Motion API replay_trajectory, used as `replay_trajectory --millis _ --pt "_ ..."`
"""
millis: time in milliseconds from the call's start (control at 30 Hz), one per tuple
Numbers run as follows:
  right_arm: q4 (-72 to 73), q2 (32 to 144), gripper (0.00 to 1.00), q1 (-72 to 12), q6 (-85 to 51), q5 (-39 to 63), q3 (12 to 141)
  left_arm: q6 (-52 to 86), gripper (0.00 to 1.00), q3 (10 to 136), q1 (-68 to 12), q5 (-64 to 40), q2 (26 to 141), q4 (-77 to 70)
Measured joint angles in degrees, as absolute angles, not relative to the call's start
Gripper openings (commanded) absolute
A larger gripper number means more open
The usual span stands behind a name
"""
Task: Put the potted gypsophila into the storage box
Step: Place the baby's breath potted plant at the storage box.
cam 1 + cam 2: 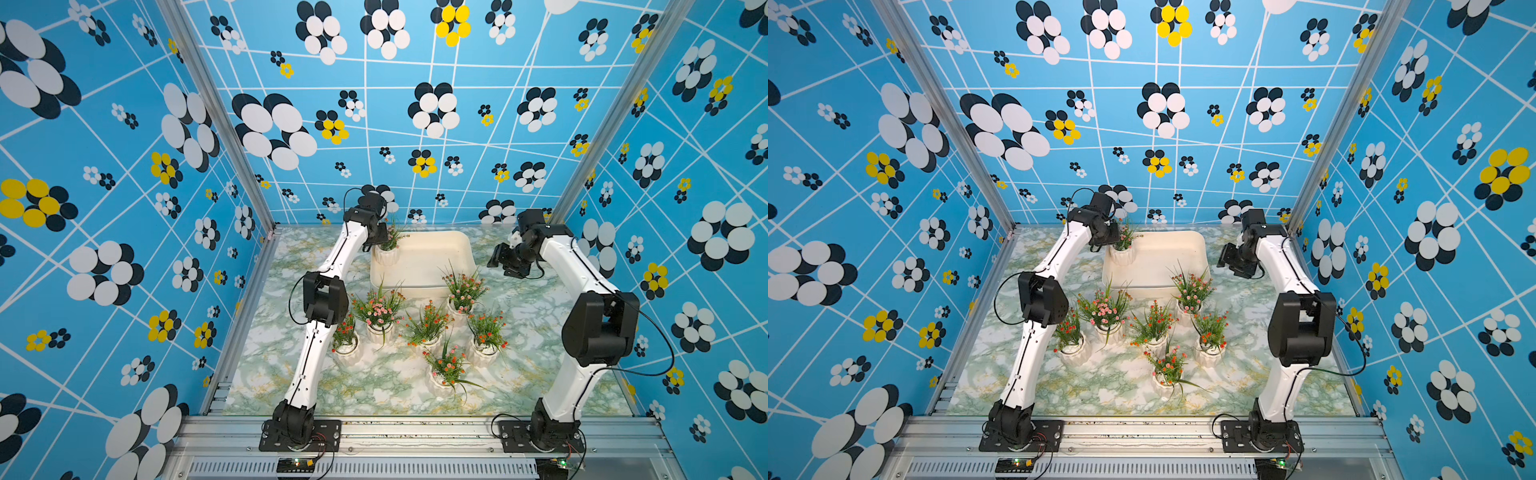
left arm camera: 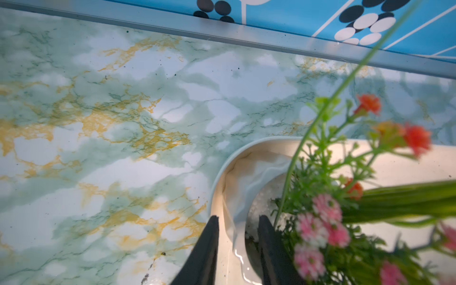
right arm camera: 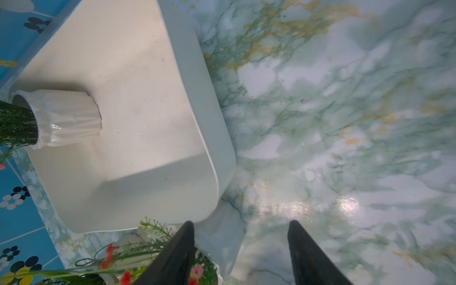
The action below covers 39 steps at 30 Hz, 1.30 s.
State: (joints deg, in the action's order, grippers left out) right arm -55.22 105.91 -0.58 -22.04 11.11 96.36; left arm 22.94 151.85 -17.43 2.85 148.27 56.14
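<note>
Straddling the rim of one potted gypsophila, left tool apart; right tool apart

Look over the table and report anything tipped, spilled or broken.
Nothing stands out. The one potted gypsophila in the storage box stands upright in its far corner, and the six pots on the table look upright too. Only a long leaf of the nearest pot splays sideways; no spill shows.

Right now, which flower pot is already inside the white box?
The pot in the box's far-left corner, at the left gripper. The other six stand on the table, outside it.
</note>
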Motion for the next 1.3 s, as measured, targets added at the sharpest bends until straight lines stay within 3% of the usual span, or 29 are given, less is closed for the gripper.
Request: replay_trajectory --millis 167,300,367,667,1033,1300 --pt "-61.6 98.76 0.65 2.85 -23.05 6.35 93.19 22.85 0.33 151.5 -17.26 3.29 143.76 56.88" --pt "-66.35 90.61 0.65 3.62 -24.1 3.7 84.47 22.63 0.42 147.76 -17.15 3.33 135.22 56.64" --pt "-68.29 87.07 0.64 3.51 -24.53 3.49 80.4 22.52 0.55 143.28 -17.1 2.96 129.78 55.61" --pt "-70.02 76.88 0.66 0.49 -25.5 3.68 65.1 22.85 0.81 118.78 -15.7 -1.19 111.33 49.47" --pt "-61.89 70.98 0.68 -13.37 -34.41 5.19 53.45 22.9 0.81 94.78 -13.52 -6.13 99.53 45.28" --pt "-56.03 70.32 0.55 -15.88 -39.42 4.73 48.62 22.9 0.81 89.8 -12.38 -8.14 96.27 42.87"
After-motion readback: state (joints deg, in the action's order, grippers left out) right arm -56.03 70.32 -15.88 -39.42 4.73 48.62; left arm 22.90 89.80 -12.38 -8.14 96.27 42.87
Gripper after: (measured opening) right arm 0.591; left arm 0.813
